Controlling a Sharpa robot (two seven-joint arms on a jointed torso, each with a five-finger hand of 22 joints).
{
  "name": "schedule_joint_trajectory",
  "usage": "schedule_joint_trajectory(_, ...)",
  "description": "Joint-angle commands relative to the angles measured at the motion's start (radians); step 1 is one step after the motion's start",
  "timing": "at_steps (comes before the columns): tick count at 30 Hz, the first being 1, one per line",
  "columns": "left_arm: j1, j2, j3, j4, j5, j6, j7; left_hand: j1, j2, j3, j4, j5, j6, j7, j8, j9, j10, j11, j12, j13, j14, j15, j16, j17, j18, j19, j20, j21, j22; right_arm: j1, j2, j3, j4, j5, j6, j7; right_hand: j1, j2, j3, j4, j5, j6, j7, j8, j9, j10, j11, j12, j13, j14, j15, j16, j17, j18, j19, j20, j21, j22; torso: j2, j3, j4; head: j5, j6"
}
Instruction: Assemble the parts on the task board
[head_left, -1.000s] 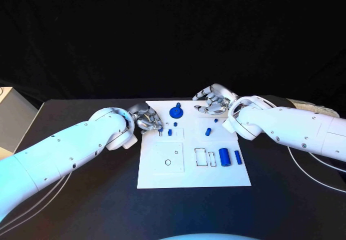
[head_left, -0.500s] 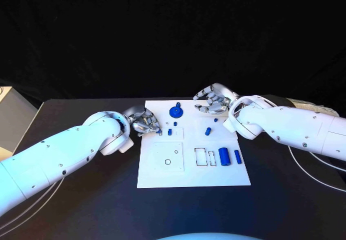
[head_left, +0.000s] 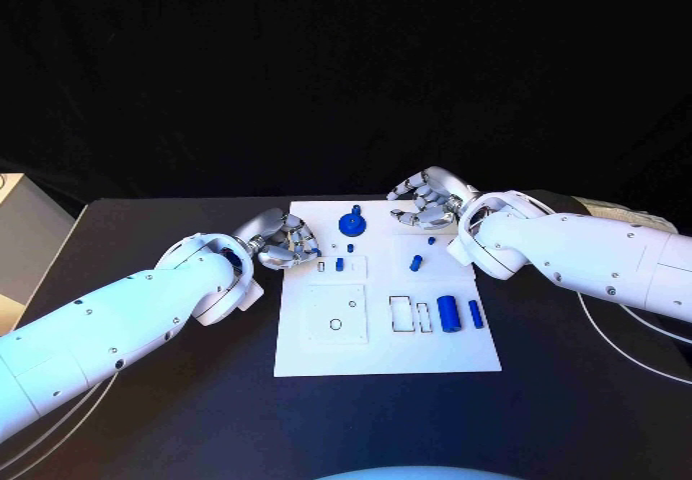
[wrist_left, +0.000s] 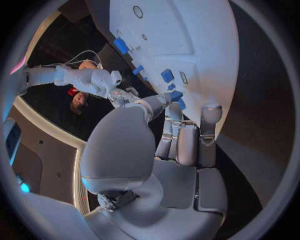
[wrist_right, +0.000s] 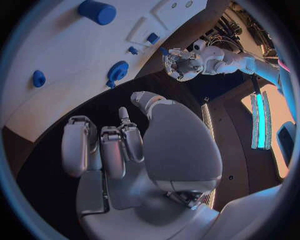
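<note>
Both hands hover: the left hand (head_left: 284, 243) beside the task board (head_left: 433, 350), holding a small blue part, the right hand (head_left: 427, 200) empty at its far edge, fingers loosely curled.

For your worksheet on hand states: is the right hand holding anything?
No. The right hand is empty, fingers curled, off the far edge of the board.

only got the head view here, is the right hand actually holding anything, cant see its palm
Observer: No. The right wrist view shows the right hand with a bare palm, loosely bent, nothing in it.
Operator: ok and the left one
Observer: The left wrist view shows the left hand at the task board, with a small blue part pinched in its fingers.
</note>
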Motion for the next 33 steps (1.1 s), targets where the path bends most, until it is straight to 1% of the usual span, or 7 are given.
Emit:
schedule_joint_trajectory(1,-0.006,-0.001,0.0,-0.009,-0.08,-0.066,0.155,0.018,0.02,0.015,0.008,-0.057,-0.007,0.0,0.006,0.158,-0.01,0.0,-0.005,0.002,-0.008,-0.001,0.0,-0.007,-0.004,-0.008,-0.001,-0.006,-0.005,-0.001,-0.001,0.0,0.002,-0.005,0.004,0.012,-0.012,-0.002,0.008,-0.001,0.005,0.007,-0.001,-0.006,-0.001,0.005,0.0,0.006,0.126,0.106,0.002,0.004,0.263,-0.01,0.041,0.007,0.002,0.038,0.001,0.0003,-0.0009,0.0,0.0)
schedule_joint_trajectory(7,-0.019,-0.001,0.0,-0.022,-0.117,-0.085,0.202,0.019,0.021,0.016,0.008,-0.059,-0.008,0.001,0.006,0.158,-0.011,0.001,-0.006,0.002,-0.009,-0.001,-0.001,-0.009,-0.003,-0.009,-0.001,-0.007,-0.006,-0.001,-0.002,0.0,0.002,-0.005,0.003,0.012,-0.012,-0.002,0.008,-0.001,0.005,0.007,-0.001,-0.006,-0.001,0.005,0.0,0.006,0.126,0.106,0.002,0.004,0.263,-0.01,0.041,0.007,0.002,0.038,0.001,0.0008,-0.0007,-0.001,-0.002)
schedule_joint_trajectory(11,-0.027,0.001,-0.001,-0.029,-0.139,-0.09,0.216,0.02,0.02,0.016,0.008,-0.059,-0.008,0.001,0.006,0.158,-0.011,0.001,-0.006,0.002,-0.008,0.0,0.0,-0.007,-0.004,-0.008,-0.001,-0.006,-0.004,-0.001,-0.003,0.0,0.002,-0.005,0.003,0.012,-0.012,-0.002,0.008,-0.001,0.005,0.007,-0.001,-0.006,-0.001,0.005,0.0,0.006,0.126,0.106,0.002,0.004,0.263,-0.01,0.041,0.007,0.002,0.038,0.0,0.0002,-0.0007,-0.003,-0.003)
schedule_joint_trajectory(14,-0.031,0.004,-0.002,-0.035,-0.159,-0.091,0.222,0.02,0.02,0.016,0.008,-0.059,-0.008,0.001,0.006,0.158,-0.011,0.001,-0.006,0.002,-0.008,0.0,0.0,-0.007,-0.004,-0.008,-0.001,-0.006,-0.004,-0.001,-0.003,0.0,0.002,-0.005,0.003,0.012,-0.012,-0.002,0.008,-0.001,0.005,0.007,-0.001,-0.006,-0.001,0.005,0.0,0.006,0.126,0.106,0.002,0.004,0.263,-0.01,0.041,0.007,0.002,0.038,0.0,0.0007,-0.0007,-0.003,-0.003)
schedule_joint_trajectory(18,-0.034,0.006,-0.002,-0.039,-0.173,-0.085,0.223,0.021,0.019,0.017,0.007,-0.059,-0.008,0.001,0.006,0.158,-0.012,0.001,-0.006,0.002,-0.009,0.0,0.0,-0.008,-0.003,-0.008,-0.002,-0.007,-0.005,-0.001,-0.003,0.0,0.003,-0.005,0.003,0.012,-0.012,-0.002,0.008,-0.001,0.005,0.007,-0.001,-0.006,-0.001,0.005,0.0,0.006,0.126,0.106,0.002,0.004,0.263,-0.01,0.041,0.007,0.002,0.038,0.0,0.0007,-0.0005,-0.003,-0.004)
schedule_joint_trajectory(28,-0.036,0.009,-0.002,-0.04,-0.182,-0.037,0.199,0.022,0.02,0.018,0.008,-0.059,-0.008,0.001,0.006,0.159,-0.013,0.001,-0.006,0.002,-0.012,0.0,-0.001,-0.012,-0.002,-0.012,-0.002,-0.01,-0.009,-0.001,-0.003,0.0,0.003,-0.005,0.003,0.012,-0.012,-0.002,0.008,-0.001,0.005,0.007,-0.001,-0.006,-0.001,0.005,0.0,0.006,0.126,0.106,0.002,0.004,0.263,-0.01,0.041,0.007,0.002,0.038,0.0,0.0007,-0.0003,-0.004,-0.005)
schedule_joint_trajectory(33,-0.037,0.012,-0.002,-0.04,-0.173,0.013,0.178,0.021,0.023,0.02,0.012,-0.06,-0.013,0.003,0.004,0.159,-0.016,0.003,-0.008,0.003,-0.017,0.001,-0.004,-0.02,0.0,-0.02,-0.001,-0.019,-0.018,-0.001,-0.004,0.0,0.003,-0.004,0.003,0.012,-0.012,-0.002,0.008,-0.001,0.005,0.007,-0.001,-0.006,-0.001,0.005,0.0,0.006,0.126,0.106,0.002,0.004,0.263,-0.01,0.041,0.007,0.002,0.038,0.001,0.0006,-0.0011,-0.005,-0.005)
